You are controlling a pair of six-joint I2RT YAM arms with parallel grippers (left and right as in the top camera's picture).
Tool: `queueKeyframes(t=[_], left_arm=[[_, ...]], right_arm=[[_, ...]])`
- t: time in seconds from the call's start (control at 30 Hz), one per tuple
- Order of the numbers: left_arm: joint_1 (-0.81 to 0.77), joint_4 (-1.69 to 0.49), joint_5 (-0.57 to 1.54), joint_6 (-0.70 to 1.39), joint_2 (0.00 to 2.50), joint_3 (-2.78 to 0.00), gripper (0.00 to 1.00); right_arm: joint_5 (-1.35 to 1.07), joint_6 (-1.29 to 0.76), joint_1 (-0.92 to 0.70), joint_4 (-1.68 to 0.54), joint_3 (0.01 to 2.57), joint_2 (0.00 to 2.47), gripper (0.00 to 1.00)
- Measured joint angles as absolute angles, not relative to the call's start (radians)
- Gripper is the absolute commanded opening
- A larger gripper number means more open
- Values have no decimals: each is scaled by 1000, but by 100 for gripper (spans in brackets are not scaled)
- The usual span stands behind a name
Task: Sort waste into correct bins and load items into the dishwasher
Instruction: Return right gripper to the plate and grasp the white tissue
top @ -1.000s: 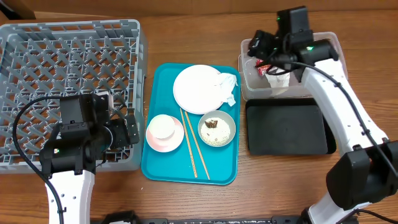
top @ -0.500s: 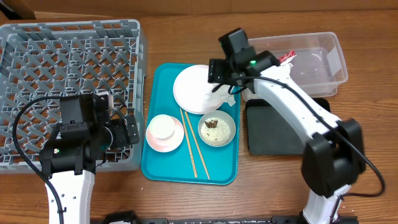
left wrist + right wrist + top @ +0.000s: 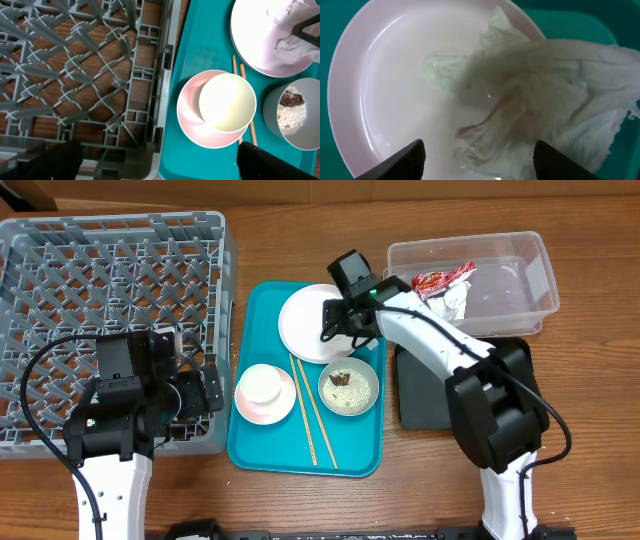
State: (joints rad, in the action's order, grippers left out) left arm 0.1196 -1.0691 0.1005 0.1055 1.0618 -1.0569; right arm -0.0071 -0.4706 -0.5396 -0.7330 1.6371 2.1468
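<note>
The red snack wrapper (image 3: 440,278) now lies in the clear tub (image 3: 545,275) near the far right corner; the right gripper (image 3: 480,157) has swung back mid-bench, fingers apart over the napkin (image 3: 545,90) on the white plate (image 3: 385,90), the next waste; the left gripper (image 3: 160,162) waits, fingers apart

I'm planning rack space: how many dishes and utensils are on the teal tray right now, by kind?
Plate: 1
Saucer: 1
Cup: 1
Bowl: 1
Chopsticks: 2
Total: 6
</note>
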Motion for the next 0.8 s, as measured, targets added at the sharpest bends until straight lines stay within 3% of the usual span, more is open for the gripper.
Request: queueKeyframes(t=[0.1,0.33,0.47,0.8], left_arm=[[120,-1069,101,106,1062,-1057,100],[120,-1069,101,106,1062,-1057,100],[120,-1069,101,106,1062,-1058,100],[120,-1069,101,106,1062,-1058,100]], right_arm=[[-7,-471,-547,-734,1637,2166,67],[-4,-465,-553,-750,1634,2189,22],[-6,-468,-557,-759,1634,2189,4],[-41,-471,-556,-867,1658,2189,4]])
